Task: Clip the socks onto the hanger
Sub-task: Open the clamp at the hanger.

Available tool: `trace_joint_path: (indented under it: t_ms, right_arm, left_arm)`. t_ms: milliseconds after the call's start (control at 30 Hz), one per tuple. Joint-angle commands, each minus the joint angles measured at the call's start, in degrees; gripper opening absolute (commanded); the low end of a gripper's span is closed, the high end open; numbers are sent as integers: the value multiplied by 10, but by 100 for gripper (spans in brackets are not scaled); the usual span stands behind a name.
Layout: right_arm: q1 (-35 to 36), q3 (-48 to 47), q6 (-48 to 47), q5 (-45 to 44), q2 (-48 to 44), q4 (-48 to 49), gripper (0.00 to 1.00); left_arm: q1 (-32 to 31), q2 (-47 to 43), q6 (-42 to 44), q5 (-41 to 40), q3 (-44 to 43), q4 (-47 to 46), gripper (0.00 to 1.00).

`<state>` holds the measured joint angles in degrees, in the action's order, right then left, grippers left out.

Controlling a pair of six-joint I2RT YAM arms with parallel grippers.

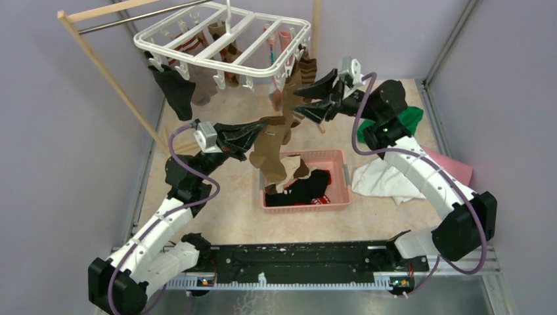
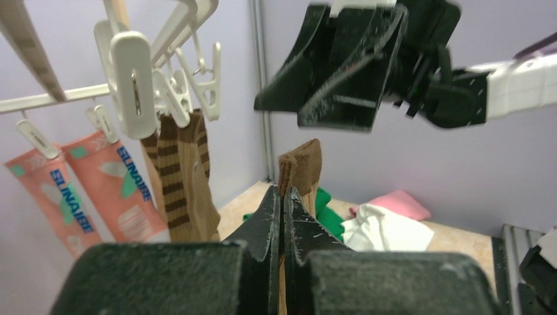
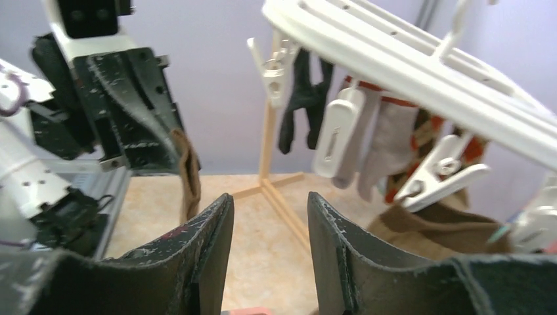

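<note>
- The top view alone shows the whole counter point(image 1: 230, 197). The white hanger point(image 1: 226, 38) hangs over its far end, with a black sock point(image 1: 174, 88) clipped at the hanger's left corner.
- Below the hanger's front edge, the left gripper point(image 1: 257, 133) is clamped fully shut on a plain brown sock point(image 1: 270, 154), which dangles above a pink basket point(image 1: 343, 177) of more socks.
- Only the left wrist view shows writing. Two pink socks point(image 2: 108, 184) under the hanger carry blue lettering, roughly "SUNAIRE" but too blurred to be sure. A brown striped sock point(image 2: 184, 177) hangs beside them.
- Under the hanger's right corner, the right gripper point(image 1: 295, 105) is partly open. Its own view shows bare space between the fingers point(image 3: 213, 230), which grasp nothing, and a white clip point(image 3: 335, 134) just beyond.
- Right of the hanger lie green point(image 1: 410, 118), white point(image 1: 381, 180) and pink point(image 1: 453, 167) cloths.
</note>
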<state>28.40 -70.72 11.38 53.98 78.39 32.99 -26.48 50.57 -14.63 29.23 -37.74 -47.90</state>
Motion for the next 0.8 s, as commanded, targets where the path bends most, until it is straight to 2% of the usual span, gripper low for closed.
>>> trace_joint_path:
  t_ms: [0,100,200,367,467,667,767]
  right_arm:
    - [1,-64,-108,-77,-13,-110,42]
    - [7,-83,-127,-107,6,-133,28]
    - [23,-90,-139,-119,20,-145,20]
    - [55,-85,-161,-161,25,-161,17]
    - [56,-82,-152,-173,20,-155,18]
    - [56,-51,-136,-166,-7,-108,32]
    - [53,-43,-136,-150,-14,-89,42]
  left_arm:
    - [11,-9,54,4,-12,63,0]
    - [18,-9,66,8,-11,83,0]
    - [24,-10,71,13,-10,94,0]
    - [32,-16,74,18,-8,104,0]
    - [35,-19,75,20,-7,107,0]
    - [40,-16,76,31,-7,105,0]
    - [42,-12,77,39,-10,104,0]
